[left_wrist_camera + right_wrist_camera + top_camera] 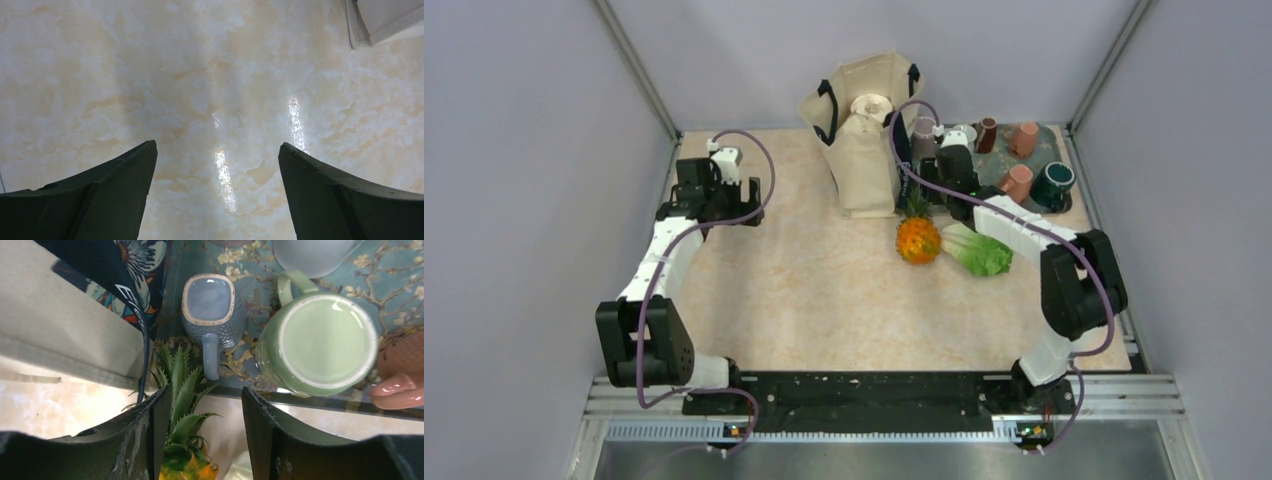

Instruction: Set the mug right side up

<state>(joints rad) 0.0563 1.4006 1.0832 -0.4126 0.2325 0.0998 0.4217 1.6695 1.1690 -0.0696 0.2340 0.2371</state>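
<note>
A pale green mug (320, 342) stands on the patterned tray (390, 280). It shows me a flat round face ringed in white, which looks like its base, with the handle toward the far side. A blue-grey mug (210, 305) beside it shows its flat base. My right gripper (200, 392) hovers short of the tray's near edge, over the pineapple's leaves (182, 385). Its jaws stand partly apart with nothing gripped. In the top view the right gripper (946, 165) covers these two mugs. My left gripper (217, 145) hangs wide open over bare table, far to the left (724, 165).
A canvas tote bag (864, 130) stands left of the tray (1064, 150). A pineapple (918, 238) and a bok choy (976, 250) lie near the right arm. Pink mugs (1016, 182), a dark green mug (1054, 185) and a brown one (987, 133) share the tray.
</note>
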